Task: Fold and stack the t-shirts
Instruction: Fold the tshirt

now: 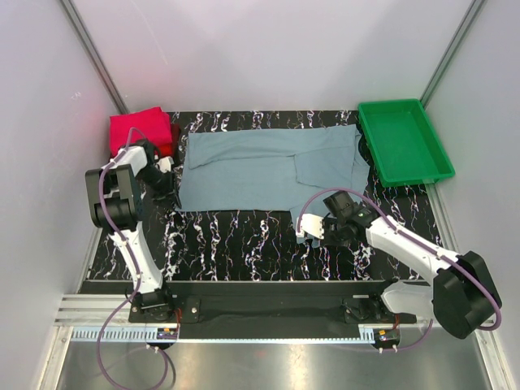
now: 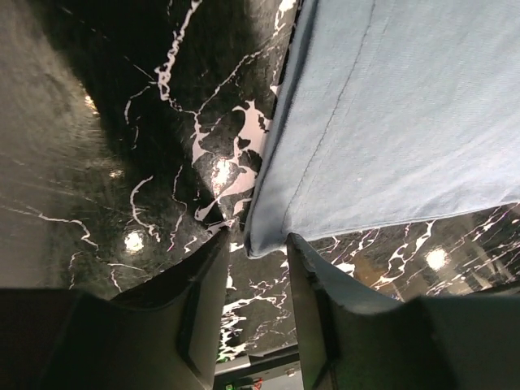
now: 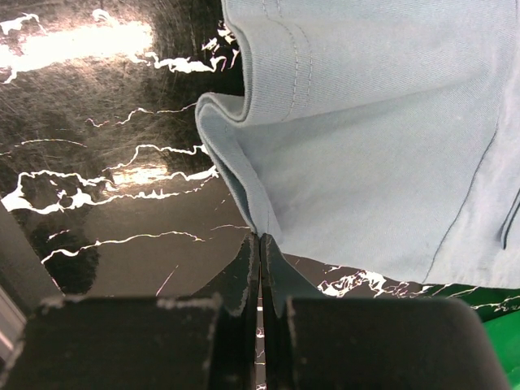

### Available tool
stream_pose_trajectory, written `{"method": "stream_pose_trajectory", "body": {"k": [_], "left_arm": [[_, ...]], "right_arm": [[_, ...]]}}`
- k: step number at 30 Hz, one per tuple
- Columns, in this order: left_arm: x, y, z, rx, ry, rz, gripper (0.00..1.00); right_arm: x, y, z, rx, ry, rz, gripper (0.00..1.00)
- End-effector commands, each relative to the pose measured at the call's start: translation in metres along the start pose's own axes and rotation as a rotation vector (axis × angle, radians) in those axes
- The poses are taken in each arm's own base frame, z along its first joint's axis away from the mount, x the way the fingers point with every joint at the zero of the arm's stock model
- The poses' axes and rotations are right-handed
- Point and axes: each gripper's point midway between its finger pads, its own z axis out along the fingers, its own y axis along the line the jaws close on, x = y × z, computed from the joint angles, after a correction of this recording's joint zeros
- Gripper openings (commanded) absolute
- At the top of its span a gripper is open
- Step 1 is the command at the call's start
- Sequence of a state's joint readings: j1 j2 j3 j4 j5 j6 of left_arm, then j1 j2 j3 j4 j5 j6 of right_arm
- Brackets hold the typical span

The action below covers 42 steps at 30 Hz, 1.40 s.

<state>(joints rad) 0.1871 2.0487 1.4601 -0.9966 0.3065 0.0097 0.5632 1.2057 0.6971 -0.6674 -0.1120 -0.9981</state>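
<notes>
- left gripper [image 2: 257, 248]: jaws partly spread, with the left near corner of the grey-blue t-shirt [image 1: 268, 166] at their tips.
- right gripper [image 3: 260, 240]: fingers pressed together at the shirt's near edge; cannot tell if cloth is caught.
- shirt lies spread on the far half of the black marbled table [image 1: 244, 240], between a folded magenta-pink t-shirt [image 1: 140, 130] left and a green tray [image 1: 404, 142] right.

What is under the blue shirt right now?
Only the black marbled table shows around the blue shirt, with the shirt's own folded layers visible at its near edge. Whatever lies beneath its middle is covered.
</notes>
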Motion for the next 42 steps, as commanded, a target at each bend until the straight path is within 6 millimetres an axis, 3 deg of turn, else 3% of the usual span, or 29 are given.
{"method": "stream_pose_trajectory", "body": {"k": [1,5,6,8,15,19,24,34,42], "left_arm": [[-0.013,-0.005,-0.004,0.026,-0.029,0.012,0.4],[-0.01,-0.007,-0.002,0.046,-0.014,0.016,0.3],[-0.011,-0.009,-0.003,0.052,-0.018,0.021,0.11],[-0.009,-0.011,-0.007,0.061,-0.019,0.024,0.0],[0.001,-0.024,-0.027,0.093,-0.056,0.035,0.0],[0.007,-0.029,-0.044,0.093,-0.092,0.057,0.0],[0.021,-0.033,-0.056,0.097,-0.107,0.073,0.0],[0.041,-0.035,-0.078,0.074,-0.123,0.122,0.0],[0.034,-0.039,-0.091,0.073,-0.157,0.145,0.0]], "right_arm": [[-0.009,-0.018,-0.005,0.062,-0.012,0.002,0.0],[-0.008,-0.019,-0.004,0.066,-0.007,0.002,0.0],[-0.008,-0.019,-0.004,0.067,-0.006,0.001,0.0],[-0.007,-0.021,-0.004,0.075,-0.003,0.003,0.0],[0.007,-0.042,-0.014,0.145,0.019,0.092,0.0],[0.012,-0.063,-0.031,0.2,-0.008,0.211,0.0],[0.018,-0.072,-0.047,0.239,-0.024,0.322,0.0],[-0.006,-0.094,-0.098,0.353,-0.135,0.395,0.0],[-0.016,-0.115,-0.129,0.445,-0.177,0.4,0.0]]}}
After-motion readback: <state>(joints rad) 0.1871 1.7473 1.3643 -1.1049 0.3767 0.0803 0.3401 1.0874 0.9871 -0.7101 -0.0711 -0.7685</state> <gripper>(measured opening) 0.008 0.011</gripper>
